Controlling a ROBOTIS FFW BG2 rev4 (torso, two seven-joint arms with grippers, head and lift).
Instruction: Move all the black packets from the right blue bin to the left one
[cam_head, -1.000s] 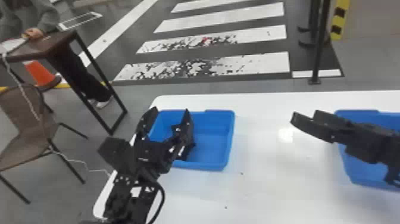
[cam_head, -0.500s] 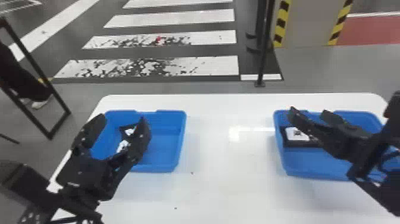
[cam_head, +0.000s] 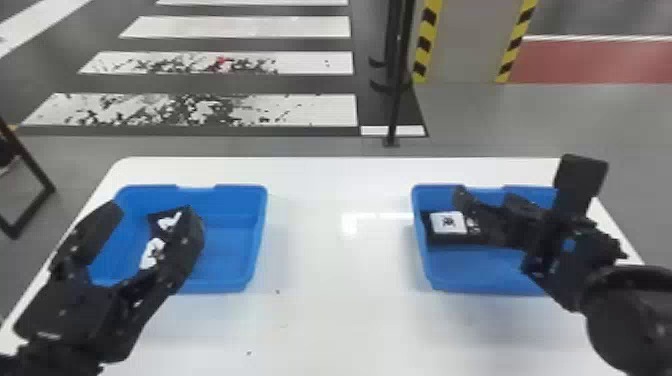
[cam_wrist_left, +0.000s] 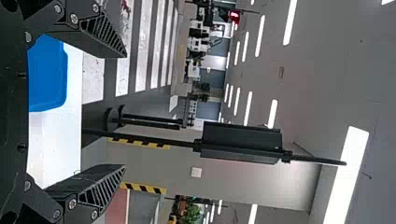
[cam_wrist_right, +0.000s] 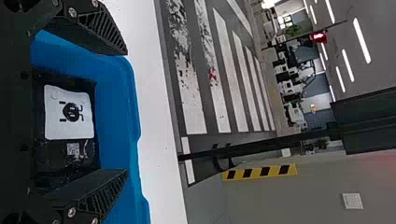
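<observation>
Packet (cam_head: 447, 223), black with a white label, lies inside the right blue bin (cam_head: 470, 272), against that bin's left wall; whether a second black packet overlaps it there, cannot tell. Handling estimate: light, a thin filmy pouch, fairly soft, apt to crease or slide on its glossy face; not obviously fragile, though hard squeezing may crumple it. Suggested hold: across the opposite edges, fingers lowered well past the label, since a pinch at the top film alone could slip.

Right gripper (cam_wrist_right: 126, 112): jaws wide apart, over the right blue bin and around the packet's span; one finger overlaps the packet's edge in the wrist view; contact cannot be told; no grip evident. Left gripper (cam_wrist_left: 125, 111): jaws likewise wide apart, nothing clasped; it sits well to the left of the right blue bin, above the left blue bin (cam_head: 227, 250); black-and-white packets (cam_head: 162, 222) lie in that bin, seen between and beside its fingers in the head view; touch uncertain.
</observation>
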